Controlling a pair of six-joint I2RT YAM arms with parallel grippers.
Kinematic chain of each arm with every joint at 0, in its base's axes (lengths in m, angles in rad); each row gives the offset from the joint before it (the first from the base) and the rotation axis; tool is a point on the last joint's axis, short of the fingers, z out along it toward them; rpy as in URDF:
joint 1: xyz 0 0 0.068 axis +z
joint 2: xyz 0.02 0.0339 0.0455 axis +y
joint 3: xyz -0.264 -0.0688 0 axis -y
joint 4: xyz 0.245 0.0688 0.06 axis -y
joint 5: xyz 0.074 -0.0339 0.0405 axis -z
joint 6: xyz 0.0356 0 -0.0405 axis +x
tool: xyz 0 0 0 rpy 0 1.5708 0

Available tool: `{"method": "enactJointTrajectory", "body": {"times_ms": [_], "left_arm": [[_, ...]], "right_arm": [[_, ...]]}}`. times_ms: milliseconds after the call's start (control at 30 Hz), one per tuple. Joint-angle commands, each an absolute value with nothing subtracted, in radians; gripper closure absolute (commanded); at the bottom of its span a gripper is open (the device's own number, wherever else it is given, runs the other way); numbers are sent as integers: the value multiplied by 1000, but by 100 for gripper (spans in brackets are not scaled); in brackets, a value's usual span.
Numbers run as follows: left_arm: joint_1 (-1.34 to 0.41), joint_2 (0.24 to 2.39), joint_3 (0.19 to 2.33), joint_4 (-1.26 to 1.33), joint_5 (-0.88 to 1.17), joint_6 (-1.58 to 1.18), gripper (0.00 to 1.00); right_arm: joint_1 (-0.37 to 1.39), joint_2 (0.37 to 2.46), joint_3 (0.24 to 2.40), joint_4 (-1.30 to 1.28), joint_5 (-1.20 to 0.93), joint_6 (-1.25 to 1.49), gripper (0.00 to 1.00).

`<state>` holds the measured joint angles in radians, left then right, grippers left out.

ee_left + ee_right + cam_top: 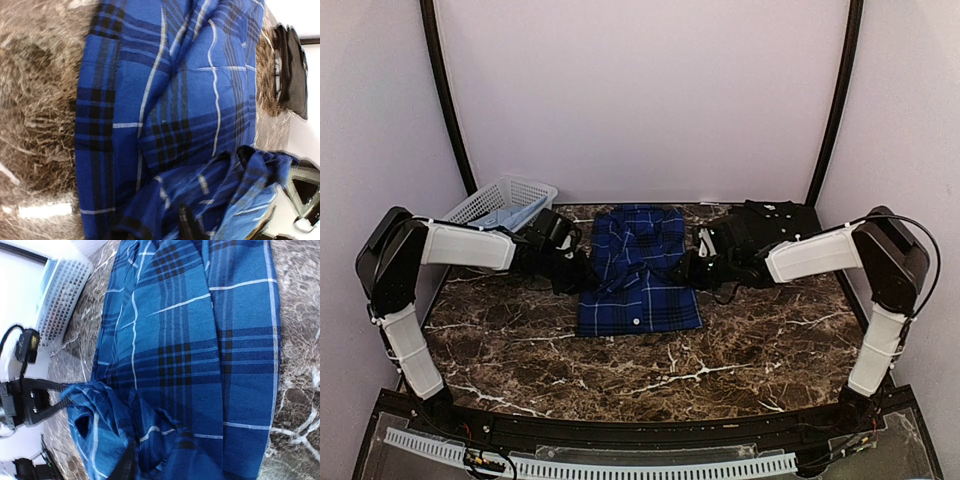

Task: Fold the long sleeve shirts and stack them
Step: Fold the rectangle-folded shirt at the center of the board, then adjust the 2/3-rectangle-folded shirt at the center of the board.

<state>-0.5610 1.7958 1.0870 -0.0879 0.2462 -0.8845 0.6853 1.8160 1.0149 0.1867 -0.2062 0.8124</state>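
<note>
1. Plaid shirt [640, 270] lies on the marble worktop [620, 365], with cloth bunched across its middle.
2. Black shirt [782, 218] sits just right of the plaid shirt's far end. The white basket [505, 200] is off to its far left.
3. Left jaws are at the plaid shirt's left edge and right jaws at its right edge, both touching cloth.
4. Gap of either jaws: cannot tell, because plaid folds cover the fingers [190, 225].

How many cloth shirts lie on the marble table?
2: the blue plaid cloth shirt lies centrally; the plain black cloth shirt lies far right, partly hidden.
</note>
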Motion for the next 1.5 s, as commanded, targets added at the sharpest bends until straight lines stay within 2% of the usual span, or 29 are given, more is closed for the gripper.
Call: {"method": "enactJointTrajectory", "body": {"times_ms": [0,100,200,267,333,467,833,967,1067,1167,1233,1333,1433,1467], "left_arm": [[-552,1787,1119,-99,257,-845,55],[-549,1746,1104,-109,238,-817,43],[-539,1694,1083,-153,226,-781,34],[-534,1662,1055,-158,221,-765,25],[-526,1656,1038,-167,231,-745,21],[-520,1682,1040,-180,240,-724,20],[-517,1891,1218,-252,231,-647,35],[-517,1918,1266,-265,236,-641,46],[-517,1918,1285,-267,247,-639,61],[-517,1910,1294,-273,259,-639,68],[-517,1904,1295,-273,267,-639,75],[-517,1874,1282,-270,279,-641,88],[-517,1829,1253,-253,294,-640,94],[-517,1807,1248,-247,297,-638,95]], "right_arm": [[681,1787,1039,191,-224,769,61],[681,1711,1009,145,-188,726,43],[679,1665,981,81,-158,674,32],[676,1656,950,68,-158,655,28],[674,1664,939,53,-163,641,27],[670,1704,947,56,-157,629,28],[613,1868,1089,25,-168,552,31],[614,1912,1131,27,-207,541,38],[613,1918,1137,42,-228,540,46],[614,1920,1151,42,-236,531,54],[614,1918,1160,37,-244,524,63],[614,1900,1159,35,-252,523,83],[616,1866,1146,37,-256,524,99],[617,1852,1139,37,-260,524,100]]}}
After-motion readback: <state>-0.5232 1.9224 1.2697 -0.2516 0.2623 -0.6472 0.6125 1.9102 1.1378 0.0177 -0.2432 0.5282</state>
